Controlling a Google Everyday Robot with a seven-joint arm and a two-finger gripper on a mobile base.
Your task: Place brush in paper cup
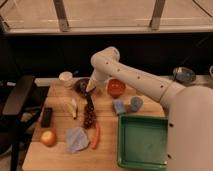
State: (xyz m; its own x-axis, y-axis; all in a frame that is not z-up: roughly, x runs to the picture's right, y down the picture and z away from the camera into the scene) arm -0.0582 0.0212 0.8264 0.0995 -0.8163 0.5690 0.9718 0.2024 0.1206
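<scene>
Camera view, the only one. The arm reaches in from the right over the desk (pixel 55 97). The gripper (pixel 91 89) hangs well above the near rim of the purple bowl (pixel 80 85), between it and the orange bowl (pixel 116 88). It is part open and not clenched on anything, though its tip merges with the dark things beneath it.

Just below the gripper a slim dark stick runs toward the camera; we take it for the brush (pixel 90 102). Its far end lies below the gripper and its near end reaches the grapes (pixel 89 119). It lies on the desk.

The paper cup (pixel 65 78) stands upright near the far left corner of the desk, just left of the purple bowl. It is near the gripper but apart from it. Nothing shows sticking out of it.

Progress, as we judge it: early. The brush is not in the cup, and the grasp is still to be made. What is left is to secure the brush, lift it clear of the bowl and grapes, carry it the short way left and back over the cup mouth, lower it in and let go. The cup looks narrow and light, so knocking it over is the risk.
</scene>
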